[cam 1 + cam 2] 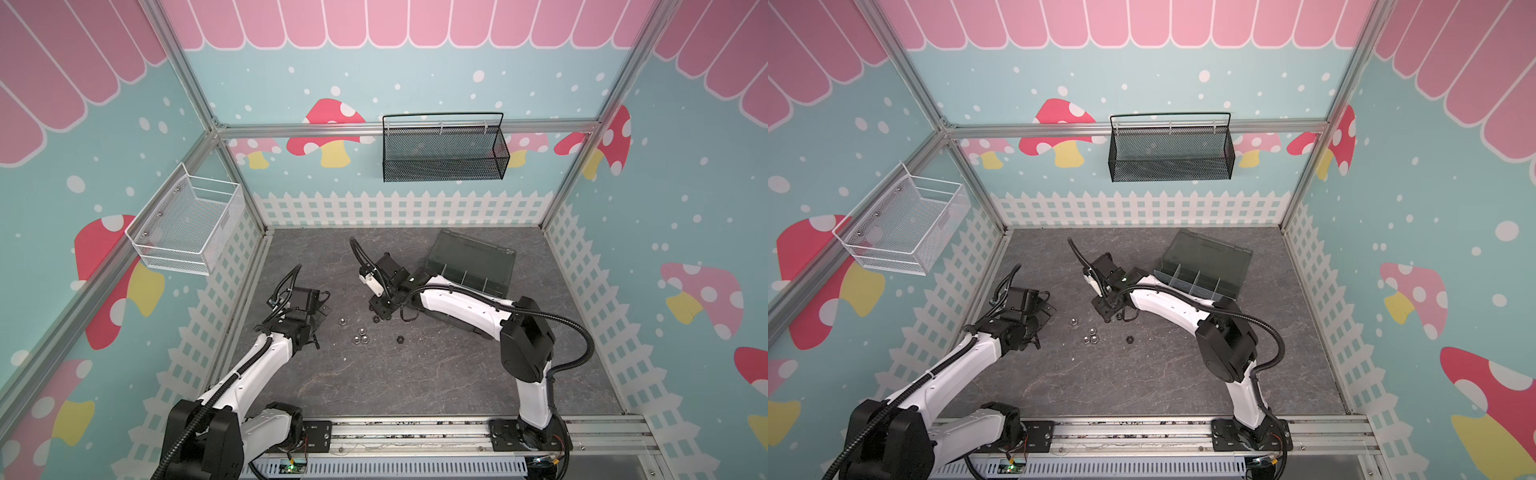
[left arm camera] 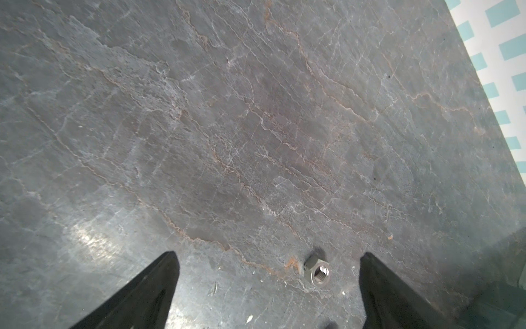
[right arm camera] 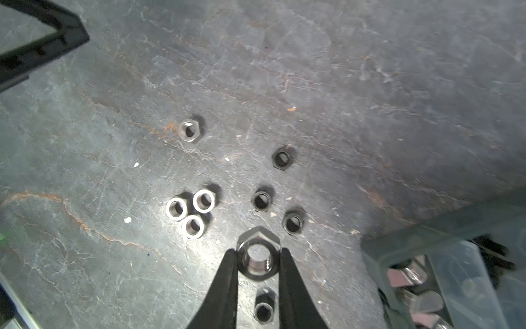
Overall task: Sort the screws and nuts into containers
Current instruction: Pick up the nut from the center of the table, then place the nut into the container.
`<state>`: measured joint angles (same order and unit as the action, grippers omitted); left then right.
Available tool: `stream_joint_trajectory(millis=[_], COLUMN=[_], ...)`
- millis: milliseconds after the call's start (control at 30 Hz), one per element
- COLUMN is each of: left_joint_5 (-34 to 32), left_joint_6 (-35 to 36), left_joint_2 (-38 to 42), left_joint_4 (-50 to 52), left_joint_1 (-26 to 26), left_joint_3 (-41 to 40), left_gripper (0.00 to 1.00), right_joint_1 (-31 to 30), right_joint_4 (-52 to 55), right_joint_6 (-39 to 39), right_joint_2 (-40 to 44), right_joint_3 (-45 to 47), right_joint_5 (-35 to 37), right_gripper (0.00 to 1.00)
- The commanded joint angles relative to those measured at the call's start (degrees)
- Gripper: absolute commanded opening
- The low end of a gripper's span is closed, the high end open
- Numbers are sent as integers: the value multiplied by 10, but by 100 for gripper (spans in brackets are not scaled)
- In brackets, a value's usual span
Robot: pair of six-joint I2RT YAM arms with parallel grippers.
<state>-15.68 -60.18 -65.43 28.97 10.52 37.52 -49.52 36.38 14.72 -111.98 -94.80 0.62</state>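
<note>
Held nut: I have a silver hex nut (image 3: 258, 242) pinched across its flats, low centre of the right wrist view. It looks larger than the loose ones, so I judge it is lifted off the tabletop (image 3: 370, 85).
Right gripper: the right gripper (image 3: 258, 252) is narrow, clamped on that nut with only the fingertips.
Loose nuts: three silver nuts (image 3: 190, 212) touch in a cluster left of centre, with a lone silver nut (image 3: 190, 131) above them. Four black nuts (image 3: 261, 200) lie scattered right of the cluster, one beneath the jaws.
Containers: the organizer box (image 3: 412, 247) is in the lower right corner, near the gripper. In both top views it sits right of centre with its lid (image 1: 473, 253) open.
Left gripper: the left gripper (image 2: 269, 256) is spread wide and empty. The lone silver nut lies between its fingers at the bottom of the left wrist view.
Risk: the hold is shallow, so I judge a jolt in transit could twist the nut free. It could also clip the box wall or drop into the wrong cell.
Hard to see: the cell contents are blurred and cut off by the frame edge, so I can't tell screws from nuts there. In the top views the right arm (image 1: 457, 305) covers part of the box.
</note>
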Motion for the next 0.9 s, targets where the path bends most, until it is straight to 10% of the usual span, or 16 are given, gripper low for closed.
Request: stream_joint_trajectory(millis=[0,867], left_joint_5=[7,30], left_joint_6=[7,21], left_joint_2=[-6,-30], left_joint_4=[-11,-17], left_joint_1=[-4,-3], left_joint_3=[12,30], left_gripper=[100,100], right_joint_1=[36,260], right_joint_4=[2,-28], right_joint_6=[21,30], right_joint_2=[27,78], right_joint_3=[34,157], right_joint_5=[22,23], right_gripper=[0,0])
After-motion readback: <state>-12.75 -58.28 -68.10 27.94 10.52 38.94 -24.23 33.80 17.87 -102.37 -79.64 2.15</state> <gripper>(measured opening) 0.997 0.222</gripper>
